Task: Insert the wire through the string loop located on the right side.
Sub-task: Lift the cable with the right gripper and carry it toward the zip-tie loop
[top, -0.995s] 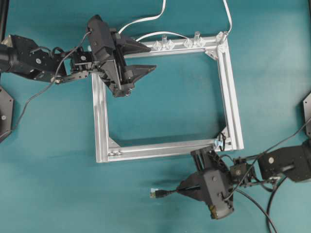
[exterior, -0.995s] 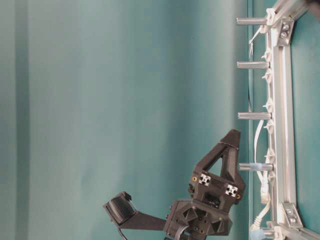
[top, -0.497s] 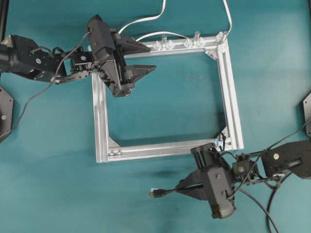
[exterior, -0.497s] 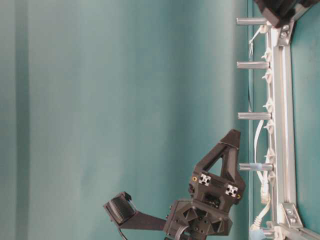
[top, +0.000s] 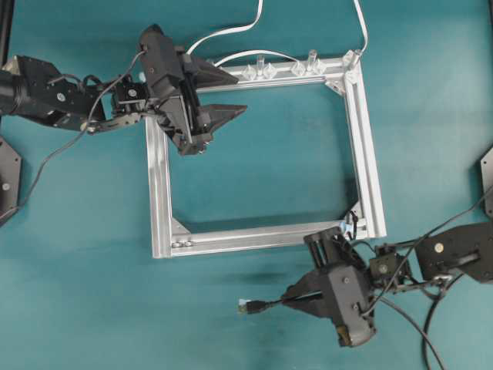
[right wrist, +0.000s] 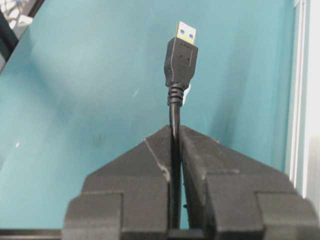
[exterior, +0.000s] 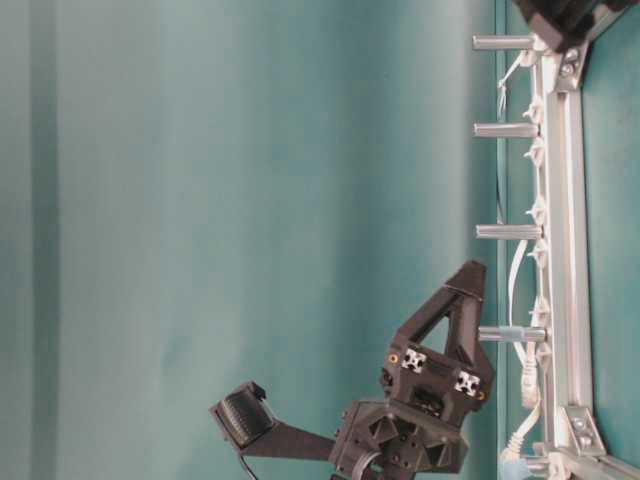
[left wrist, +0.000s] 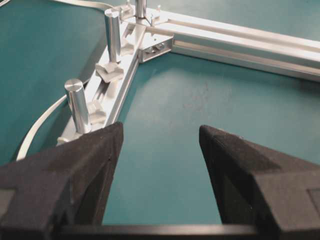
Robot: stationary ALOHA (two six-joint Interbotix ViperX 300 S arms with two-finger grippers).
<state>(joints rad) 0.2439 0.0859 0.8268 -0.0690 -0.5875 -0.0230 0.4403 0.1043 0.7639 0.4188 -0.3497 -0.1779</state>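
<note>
Now, far left of the square aluminium frame point(top: 158, 185), the left gripper point(top: 227, 94) hangs over the frame's top-left corner, its black fingers point(left wrist: 75, 165) spread wide with nothing between them, only teal table point(top: 262, 162) showing in the gap. Along the frame's top rail stand small clear plastic clips point(top: 262, 72) and short metal posts point(left wrist: 78, 104), and thin white cables point(top: 231, 32) trail away beyond that rail. Moving across to the frame's bottom-right corner, the tiny loop of thin black string point(top: 351, 221) sits right at the corner bracket, too small to read in detail. Just below that corner, outside the frame, the right gripper point(top: 291, 297) is clamped tight on the long thin black wire point(right wrist: 175, 150), pinched between both pads just behind the plug. Its rectangular black-and-metal USB plug point(top: 248, 307) sticks out past the fingertips, pointing left, away from the loop and well apart from it, lifted clear above the table beneath the frame's bottom rail.
</note>
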